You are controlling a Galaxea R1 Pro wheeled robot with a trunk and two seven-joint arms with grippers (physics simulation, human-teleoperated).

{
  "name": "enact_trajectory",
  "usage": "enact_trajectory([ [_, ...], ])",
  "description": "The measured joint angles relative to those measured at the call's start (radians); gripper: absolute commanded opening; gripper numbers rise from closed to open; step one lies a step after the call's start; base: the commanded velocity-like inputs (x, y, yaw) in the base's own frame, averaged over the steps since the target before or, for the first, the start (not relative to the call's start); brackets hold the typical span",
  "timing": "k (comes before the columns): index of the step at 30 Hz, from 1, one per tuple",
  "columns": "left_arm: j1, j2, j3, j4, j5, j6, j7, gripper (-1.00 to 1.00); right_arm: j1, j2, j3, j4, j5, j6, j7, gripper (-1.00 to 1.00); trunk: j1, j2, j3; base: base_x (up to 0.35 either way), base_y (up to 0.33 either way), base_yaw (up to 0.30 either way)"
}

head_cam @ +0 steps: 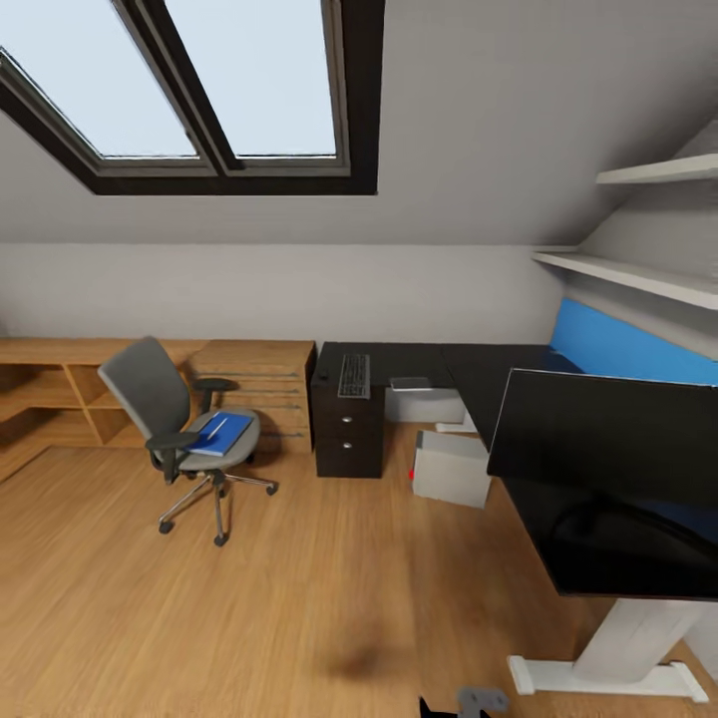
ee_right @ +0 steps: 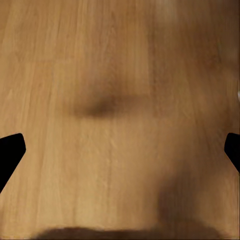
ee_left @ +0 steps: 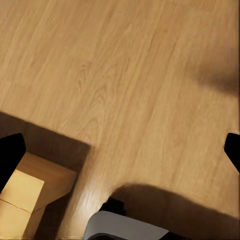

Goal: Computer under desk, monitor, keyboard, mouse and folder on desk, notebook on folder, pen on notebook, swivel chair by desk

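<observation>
Resting on the grey padded swivel chair [head_cam: 150, 394], a flat blue folder [head_cam: 221, 434] lies apart from the glossy black desk [head_cam: 499, 384].
Both pincers, left gripper [ee_left: 120, 150] and right gripper [ee_right: 120, 150], hang spread wide over wood-grain floor [head_cam: 299, 598].

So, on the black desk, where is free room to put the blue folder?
Bare desk top lies between the keyboard and the blue back panel, beyond a small pale flat item. The near end is crowded: the monitor covers it. The folder lies on the swivel chair.
</observation>
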Motion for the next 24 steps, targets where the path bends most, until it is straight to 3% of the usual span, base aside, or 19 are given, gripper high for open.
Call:
enact_trajectory([
  [24, 0.0, 0.0, -0.002, 0.0, -0.002, 0.002, 0.0, 1.0, 0.0, 0.0, 0.0, 0.0, 0.0, 0.0, 0.0, 1.0, 0.0, 0.0, 0.0, -0.259, -0.252, 0.0],
])
